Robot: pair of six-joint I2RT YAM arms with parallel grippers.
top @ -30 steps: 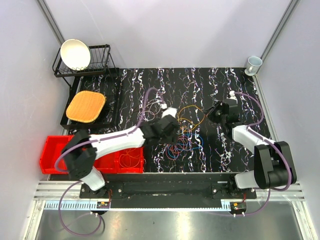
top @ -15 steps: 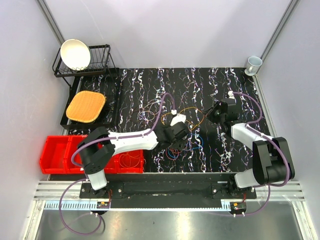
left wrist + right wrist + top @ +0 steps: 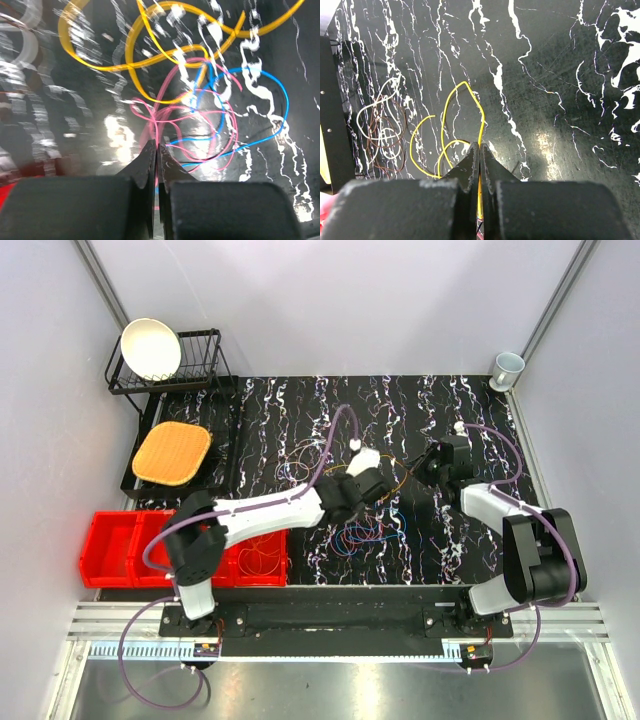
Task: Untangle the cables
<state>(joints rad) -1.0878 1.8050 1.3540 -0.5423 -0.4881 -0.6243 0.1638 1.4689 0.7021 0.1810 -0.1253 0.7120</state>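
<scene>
The cables lie tangled on the black mat, with the main knot (image 3: 365,530) at mid-table. My left gripper (image 3: 380,495) hangs over its far edge. In the left wrist view that left gripper (image 3: 158,148) is shut on the pink cable (image 3: 200,116), which loops together with a blue cable (image 3: 272,95) and a yellow cable (image 3: 145,60). My right gripper (image 3: 426,464) sits to the right of the knot. In the right wrist view the right gripper (image 3: 479,148) is shut on the yellow cable (image 3: 446,107). White and brown cables (image 3: 380,127) lie apart to the left.
A red bin (image 3: 115,540) at the near left holds an orange cable coil (image 3: 262,558). Behind it are a black dish rack (image 3: 195,375) with a white bowl (image 3: 150,348) and an orange mat (image 3: 172,452). A cup (image 3: 508,368) stands at the far right corner.
My left gripper has moved right and away across the tangle, then shut on the pink cable. The right gripper has stayed shut on the yellow cable, nearly still.
</scene>
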